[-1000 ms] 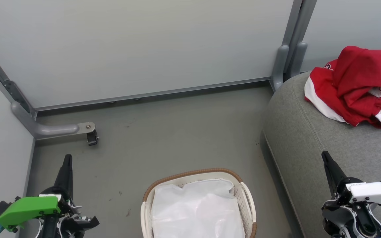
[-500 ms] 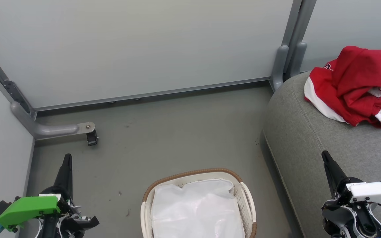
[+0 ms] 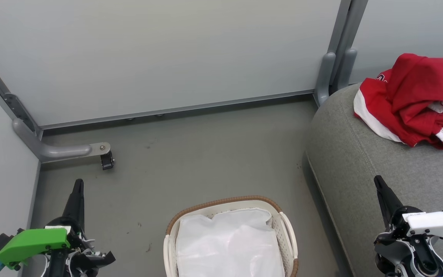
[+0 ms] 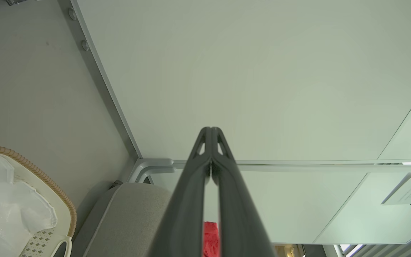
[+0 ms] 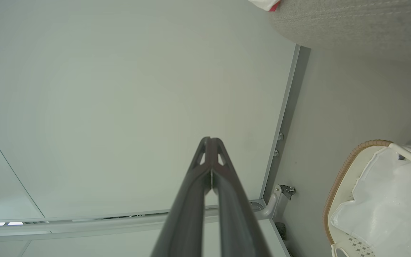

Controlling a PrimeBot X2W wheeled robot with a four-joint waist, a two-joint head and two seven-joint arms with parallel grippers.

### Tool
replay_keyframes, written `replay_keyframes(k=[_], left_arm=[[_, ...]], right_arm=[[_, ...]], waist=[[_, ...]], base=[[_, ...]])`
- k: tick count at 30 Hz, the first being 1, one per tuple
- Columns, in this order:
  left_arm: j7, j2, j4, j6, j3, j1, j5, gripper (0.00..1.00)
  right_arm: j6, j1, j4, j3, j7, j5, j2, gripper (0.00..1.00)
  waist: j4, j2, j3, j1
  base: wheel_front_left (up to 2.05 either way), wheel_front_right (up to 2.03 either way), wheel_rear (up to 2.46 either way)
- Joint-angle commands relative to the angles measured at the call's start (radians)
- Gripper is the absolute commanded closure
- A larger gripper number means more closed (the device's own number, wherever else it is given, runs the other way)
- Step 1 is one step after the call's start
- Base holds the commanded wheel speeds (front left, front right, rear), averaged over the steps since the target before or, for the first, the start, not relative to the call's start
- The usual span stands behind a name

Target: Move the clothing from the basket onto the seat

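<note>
My left pincer (image 3: 77,188) is low on the left over the floor (image 3: 206,154), fingers pressed together, nothing between them, tips pointing at the wall panel (image 3: 167,57). My right pincer (image 3: 379,184) is low on the right over the near part of the seat (image 3: 360,161), also pressed together and holding nothing. The red clothing (image 3: 417,96) with white trim lies in a crumpled heap on the far part of the seat, well apart from both pincers. The basket (image 3: 221,201) stands on the floor between the two pincers, near the seat. A white liner sheet (image 3: 229,246) lies inside it.
</note>
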Motion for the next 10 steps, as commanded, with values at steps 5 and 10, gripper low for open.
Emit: replay_keyframes(k=[5,10], left_arm=[[0.004,0.004,-0.002,-0.004,0.002,-0.010,-0.003,1.00],[0.004,0.004,-0.002,-0.004,0.002,-0.010,-0.003,1.00]], right_arm=[[0.000,-0.009,-0.004,-0.002,0.001,0.003,-0.005,1.00],[0.000,-0.009,-0.004,-0.002,0.001,0.003,-0.006,1.00]], waist=[[0.000,0.0000,0.000,0.0000],[0.000,0.0000,0.000,0.0000]], base=[[0.00,0.00,0.00],[0.00,0.00,0.00]])
